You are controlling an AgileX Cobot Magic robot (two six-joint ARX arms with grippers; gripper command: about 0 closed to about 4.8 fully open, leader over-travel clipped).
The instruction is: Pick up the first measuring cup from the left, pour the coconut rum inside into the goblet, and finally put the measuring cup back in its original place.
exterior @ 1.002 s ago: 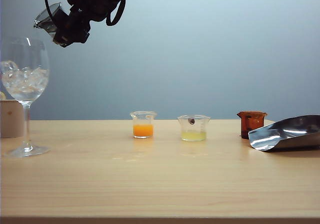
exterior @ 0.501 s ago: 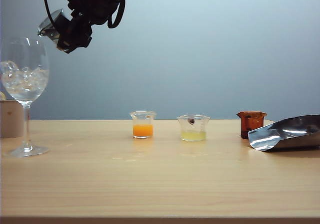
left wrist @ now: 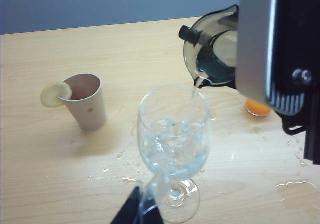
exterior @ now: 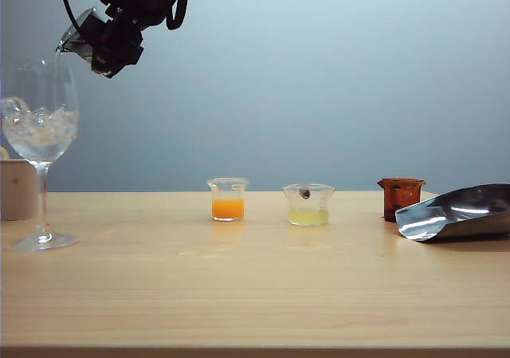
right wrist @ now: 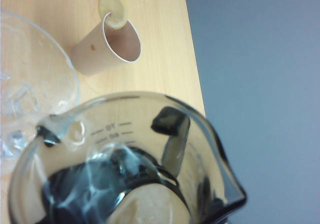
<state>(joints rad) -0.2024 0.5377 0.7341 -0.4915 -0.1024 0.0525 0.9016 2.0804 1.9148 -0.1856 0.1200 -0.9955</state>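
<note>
the right pincer (exterior: 94,41) grips the tilted measuring cup (left wrist: 212,54) above the goblet (left wrist: 173,134), coconut rum (left wrist: 194,90) streaming over its rim; the left pincer (left wrist: 140,211), shut and empty, hovers high above the table.

Smoky-grey, see-through measuring cup (left wrist: 212,49) with dark markings, clear rum (left wrist: 194,88) streaming colourless into a clear goblet (left wrist: 173,134). Black right gripper (exterior: 107,43); left gripper (left wrist: 139,210) dark too. Orange, pale yellow and amber-brown cups (exterior: 228,198) (exterior: 308,204) (exterior: 401,197) on light wood table (exterior: 255,294), silver scoop (exterior: 458,212), tan paper cup (left wrist: 86,100) with yellow lemon slice (left wrist: 55,93).

the measuring cup (right wrist: 125,159) bears graduation marks, the numbers "70" and "60" just readable
</note>
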